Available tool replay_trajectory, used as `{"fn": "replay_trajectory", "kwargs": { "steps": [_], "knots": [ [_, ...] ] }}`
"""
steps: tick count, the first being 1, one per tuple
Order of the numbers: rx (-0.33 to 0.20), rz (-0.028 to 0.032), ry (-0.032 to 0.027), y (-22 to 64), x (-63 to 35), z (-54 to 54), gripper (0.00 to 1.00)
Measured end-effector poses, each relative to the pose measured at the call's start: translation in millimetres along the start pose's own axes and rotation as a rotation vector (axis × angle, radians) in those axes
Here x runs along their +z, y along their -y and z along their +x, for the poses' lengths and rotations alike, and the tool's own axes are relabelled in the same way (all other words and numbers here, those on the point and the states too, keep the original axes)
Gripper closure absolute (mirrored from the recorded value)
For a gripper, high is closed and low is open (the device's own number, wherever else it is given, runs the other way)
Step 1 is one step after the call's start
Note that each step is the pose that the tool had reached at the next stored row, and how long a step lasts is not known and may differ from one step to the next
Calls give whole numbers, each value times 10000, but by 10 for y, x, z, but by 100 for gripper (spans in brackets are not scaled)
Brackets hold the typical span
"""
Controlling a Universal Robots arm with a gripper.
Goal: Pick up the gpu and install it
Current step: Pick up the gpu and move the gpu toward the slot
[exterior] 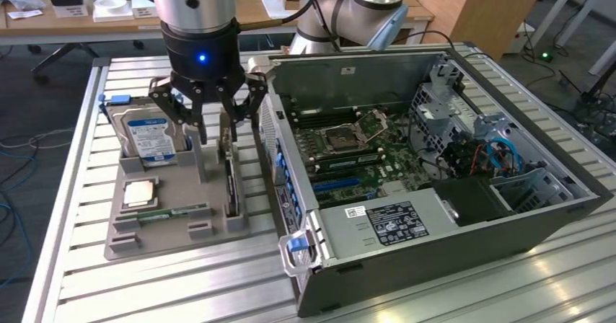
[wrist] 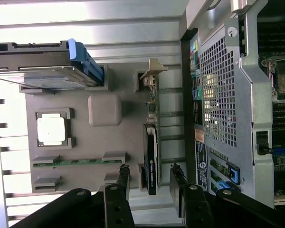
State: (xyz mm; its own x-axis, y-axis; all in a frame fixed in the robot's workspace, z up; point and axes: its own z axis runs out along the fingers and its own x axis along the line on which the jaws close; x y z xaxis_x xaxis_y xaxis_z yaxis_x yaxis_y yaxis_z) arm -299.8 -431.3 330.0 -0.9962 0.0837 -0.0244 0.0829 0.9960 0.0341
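Observation:
The gpu (exterior: pixel 232 186) (wrist: pixel 152 147) stands on its edge in a slot along the grey parts tray (exterior: pixel 207 186) (wrist: pixel 104 85), on the side nearest the computer case. Its silver bracket (wrist: pixel 152 71) is at the far end from my fingers. My gripper (exterior: pixel 213 135) (wrist: pixel 150 179) hangs over the card's other end, open. Seen from the wrist, one finger (wrist: pixel 123 178) is on each side of the card, with a gap on both sides. Nothing is held.
The tray also carries a hard drive (exterior: pixel 149 139) (wrist: pixel 42 71) standing upright, a processor (exterior: pixel 140 192) (wrist: pixel 51 129) and a green memory stick (exterior: pixel 173 213) (wrist: pixel 76 162). The open computer case (exterior: pixel 539 222) (wrist: pixel 218 95) lies close beside the tray, its motherboard (exterior: pixel 347 150) exposed.

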Motion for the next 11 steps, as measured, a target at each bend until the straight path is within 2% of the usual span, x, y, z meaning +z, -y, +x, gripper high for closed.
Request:
{"fn": "replay_trajectory", "kwargs": {
  "steps": [6,11],
  "knots": [
    [1,-1,1,-2,11,-20,53],
    [1,1,-1,-1,61,-31,53]
  ]
}}
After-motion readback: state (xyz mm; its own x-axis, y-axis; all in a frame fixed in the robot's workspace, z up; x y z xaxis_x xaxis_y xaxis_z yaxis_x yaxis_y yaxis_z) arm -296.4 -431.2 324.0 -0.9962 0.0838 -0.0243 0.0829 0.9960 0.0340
